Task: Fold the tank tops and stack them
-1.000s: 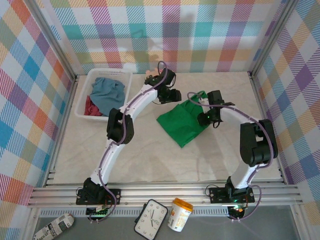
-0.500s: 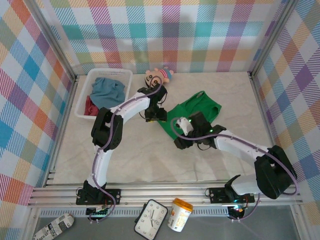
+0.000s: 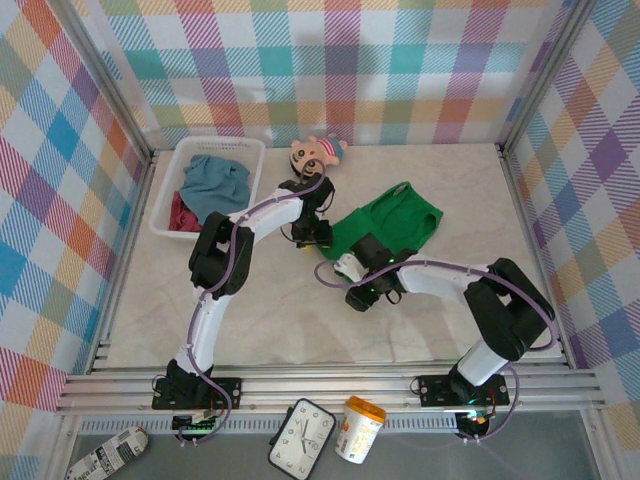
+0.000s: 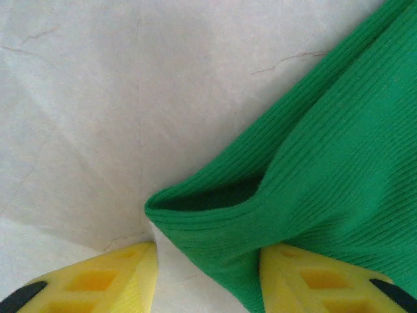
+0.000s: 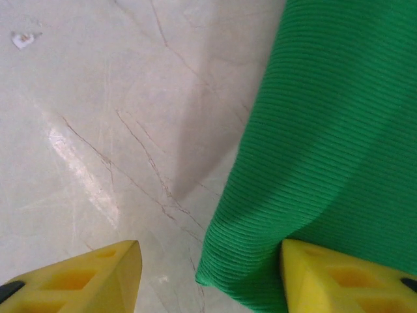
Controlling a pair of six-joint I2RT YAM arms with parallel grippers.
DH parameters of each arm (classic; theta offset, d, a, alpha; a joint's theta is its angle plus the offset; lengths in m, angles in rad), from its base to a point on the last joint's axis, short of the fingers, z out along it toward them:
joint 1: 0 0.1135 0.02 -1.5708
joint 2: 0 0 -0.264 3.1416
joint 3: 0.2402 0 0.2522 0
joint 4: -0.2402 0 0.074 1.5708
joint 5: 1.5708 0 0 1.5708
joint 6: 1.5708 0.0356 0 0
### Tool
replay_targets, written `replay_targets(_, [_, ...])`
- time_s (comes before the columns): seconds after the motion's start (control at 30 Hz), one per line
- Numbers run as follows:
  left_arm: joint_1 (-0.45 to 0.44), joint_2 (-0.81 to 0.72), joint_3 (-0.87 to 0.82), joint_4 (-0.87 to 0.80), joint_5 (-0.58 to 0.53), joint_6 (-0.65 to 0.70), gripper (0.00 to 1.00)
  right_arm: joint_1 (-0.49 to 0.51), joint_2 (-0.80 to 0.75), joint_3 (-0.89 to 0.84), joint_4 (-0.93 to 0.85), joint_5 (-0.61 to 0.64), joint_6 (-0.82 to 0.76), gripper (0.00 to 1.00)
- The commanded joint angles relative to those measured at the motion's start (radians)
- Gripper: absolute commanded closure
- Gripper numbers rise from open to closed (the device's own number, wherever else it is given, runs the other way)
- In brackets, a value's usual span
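Zero folded: green tank top (image 3: 395, 222) spread; blue-grey top (image 3: 213, 178), red top (image 3: 180, 214) in basket (image 3: 222, 144); left end effector (image 4: 207, 257), right end effector (image 5: 208, 261) straddle its edge, half-open.

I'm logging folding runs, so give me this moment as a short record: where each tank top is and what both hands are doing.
green tank top: lying on the table, right of centre
blue-grey tank top: heaped in the basket
dark red tank top: in the basket, partly under the blue-grey one
left hand: open, fingers straddling a corner of the green tank top
right hand: open, fingers straddling its edge
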Motion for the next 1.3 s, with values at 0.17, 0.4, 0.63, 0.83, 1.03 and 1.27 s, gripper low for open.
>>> replay_targets(0.17, [0.01, 0.077, 0.057, -0.025, 0.006, 0.048, 0.82, 0.017, 0.115, 0.06, -0.059, 0.14, -0.05, 0.63])
replay_targets(0.4, [0.027, -0.016, 0.053, -0.123, -0.094, 0.09, 1.0, 0.067, 0.046, 0.102, -0.138, 0.0, 0.024, 0.92])
replay_targets(0.63, [0.027, -0.273, -0.129, -0.232, -0.223, 0.09, 1.0, 0.101, -0.056, 0.104, -0.092, -0.351, 0.295, 0.95])
replay_targets(0.83, [0.028, -0.417, -0.147, -0.315, -0.278, 0.068, 1.0, 0.087, -0.151, 0.096, -0.004, -0.575, 0.457, 0.95])
replay_targets(1.03, [0.021, -0.364, -0.013, -0.335, -0.206, 0.071, 0.99, -0.059, -0.249, -0.006, 0.144, -0.785, 0.657, 0.93])
replay_targets(1.27, [0.013, -0.127, 0.299, -0.417, -0.154, 0.108, 0.97, -0.247, -0.185, -0.018, 0.13, -0.944, 0.645, 0.91])
